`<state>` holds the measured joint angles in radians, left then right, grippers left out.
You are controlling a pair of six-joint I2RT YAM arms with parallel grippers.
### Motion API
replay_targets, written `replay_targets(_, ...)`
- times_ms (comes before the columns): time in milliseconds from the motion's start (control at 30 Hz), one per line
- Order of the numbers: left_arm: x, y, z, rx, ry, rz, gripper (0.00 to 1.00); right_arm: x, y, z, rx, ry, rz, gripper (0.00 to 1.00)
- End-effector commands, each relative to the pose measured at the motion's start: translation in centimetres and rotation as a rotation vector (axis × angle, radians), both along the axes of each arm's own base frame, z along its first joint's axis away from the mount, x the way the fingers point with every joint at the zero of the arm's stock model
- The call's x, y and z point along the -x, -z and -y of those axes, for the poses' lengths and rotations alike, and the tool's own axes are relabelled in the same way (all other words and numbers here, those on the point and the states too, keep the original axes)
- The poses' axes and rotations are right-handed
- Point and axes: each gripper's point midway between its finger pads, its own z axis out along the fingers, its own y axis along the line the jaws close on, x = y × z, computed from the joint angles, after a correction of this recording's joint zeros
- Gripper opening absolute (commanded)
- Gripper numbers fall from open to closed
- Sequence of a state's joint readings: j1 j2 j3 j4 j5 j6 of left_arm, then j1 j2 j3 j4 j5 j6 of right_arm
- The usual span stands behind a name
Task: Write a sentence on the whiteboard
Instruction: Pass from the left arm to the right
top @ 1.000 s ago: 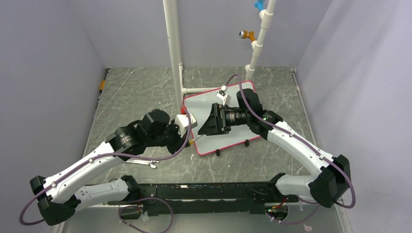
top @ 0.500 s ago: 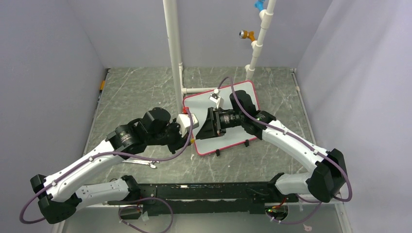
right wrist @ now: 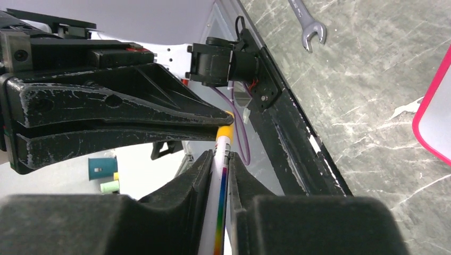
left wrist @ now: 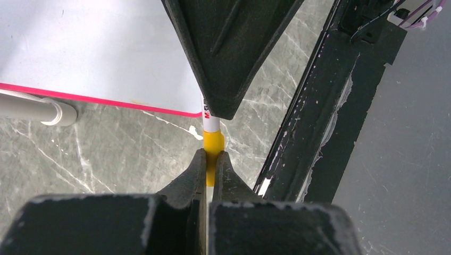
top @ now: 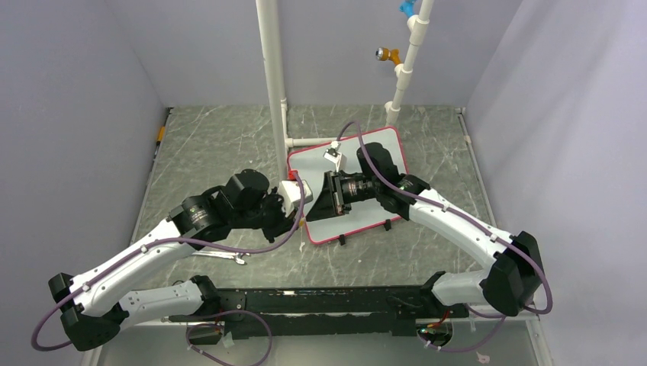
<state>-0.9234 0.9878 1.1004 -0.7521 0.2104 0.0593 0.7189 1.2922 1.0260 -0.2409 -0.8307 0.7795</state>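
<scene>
The whiteboard (top: 385,149), white with a red-pink rim, lies flat at the middle back of the table, its rim also in the left wrist view (left wrist: 95,48). No sentence shows on the parts of it that I see. A marker with a yellow cap (left wrist: 213,143) and a white barrel with a rainbow stripe (right wrist: 219,180) hangs between both arms off the board's near left corner. My left gripper (left wrist: 213,159) is shut on the yellow cap. My right gripper (right wrist: 219,156) is shut on the white barrel. In the top view the grippers meet tip to tip, left (top: 296,216) and right (top: 313,212).
A white upright pipe (top: 271,76) stands behind the board's left corner, and its foot piece (left wrist: 32,106) lies along the rim. A second pipe (top: 404,69) carries orange and blue fittings. A wrench (top: 221,255) lies near the left arm. A black rail (top: 320,301) runs along the near edge.
My right gripper moved left to the left gripper's tip and shut on the marker's barrel. The left arm kept its place, still shut on the cap.
</scene>
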Motion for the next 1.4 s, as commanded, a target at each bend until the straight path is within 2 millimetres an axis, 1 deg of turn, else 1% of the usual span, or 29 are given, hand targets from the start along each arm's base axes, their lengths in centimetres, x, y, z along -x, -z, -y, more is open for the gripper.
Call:
replay_targets(0, -0.5, -3.0, 1.3, 0.092, 0.027, 0.069, 0.00, 0.4, -2.2, -1.1, -0.066, -0.046, 0.051, 0.14)
replay_targets(100, -0.4, -3.1, 1.4, 0.098, 0.026, 0.068, 0.00, 0.5, -2.0, -1.2, -0.063, -0.046, 0.048, 0.02)
replay_targets(133, -0.4, -3.1, 1.3, 0.100, 0.024, 0.068, 0.00, 0.5, -2.0, -1.2, -0.063, -0.046, 0.049, 0.00)
replay_targets(200, -0.4, -3.1, 1.3, 0.101, 0.017, 0.067, 0.00, 0.5, -2.1, -1.2, -0.062, -0.042, 0.053, 0.00)
replay_targets(233, -0.5, -3.2, 1.2, 0.101, 0.011, 0.065, 0.02, 0.5, -2.2, -1.1, -0.062, -0.039, 0.058, 0.00)
replay_targets(267, -0.5, -3.2, 1.2, 0.100, 0.004, 0.062, 0.11, 0.4, -2.4, -1.1, -0.064, -0.035, 0.068, 0.00)
replay_targets(300, -0.5, -3.2, 1.1, 0.101, -0.001, 0.057, 0.29, 0.4, -2.6, -1.0, -0.067, -0.034, 0.077, 0.00)
replay_targets(333, -0.4, -3.2, 1.1, 0.099, -0.002, 0.052, 0.42, 0.4, -2.7, -1.0, -0.067, -0.030, 0.084, 0.00)
replay_targets(367, -0.2, -3.3, 1.0, 0.102, -0.001, 0.048, 0.53, 0.4, -2.9, -0.9, -0.068, -0.027, 0.095, 0.00)
replay_targets(400, -0.1, -3.4, 0.9, 0.103, -0.002, 0.045, 0.60, 0.4, -3.2, -0.8, -0.069, -0.023, 0.108, 0.00)
replay_targets(433, -0.1, -3.5, 0.7, 0.102, -0.006, 0.045, 0.65, 0.4, -3.3, -0.7, -0.069, -0.022, 0.120, 0.00)
replay_targets(467, 0.1, -3.8, 0.5, 0.106, -0.009, 0.046, 0.69, 0.5, -3.6, -0.5, -0.072, -0.020, 0.136, 0.00)
replay_targets(500, 0.2, -4.1, 0.4, 0.116, -0.009, 0.048, 0.70, 0.5, -3.8, -0.3, -0.074, -0.015, 0.147, 0.00)
replay_targets(600, 0.9, -5.4, 0.1, 0.162, -0.002, 0.055, 0.69, 0.6, -4.5, 0.1, -0.083, -0.003, 0.183, 0.00)
replay_targets(667, 1.4, -6.4, -0.1, 0.194, 0.015, 0.065, 0.70, 0.7, -5.0, 0.3, -0.100, 0.001, 0.206, 0.00)
replay_targets(767, 2.4, -7.5, -0.2, 0.224, 0.053, 0.060, 0.74, 1.1, -6.3, 0.8, -0.137, 0.004, 0.251, 0.00)
replay_targets(833, 3.1, -8.1, -0.4, 0.244, 0.063, 0.029, 0.73, 1.5, -7.2, 1.1, -0.166, -0.003, 0.280, 0.00)
replay_targets(1000, 4.2, -10.0, -0.4, 0.324, 0.099, 0.037, 0.69, 2.7, -9.4, 1.7, -0.253, -0.034, 0.357, 0.00)
replay_targets(1200, 4.6, -11.0, 0.0, 0.379, 0.113, 0.024, 0.65, 3.5, -11.7, 2.4, -0.329, -0.026, 0.427, 0.00)
replay_targets(1367, 4.4, -11.4, 1.2, 0.420, 0.134, 0.007, 0.57, 3.7, -12.3, 2.6, -0.341, -0.025, 0.439, 0.00)
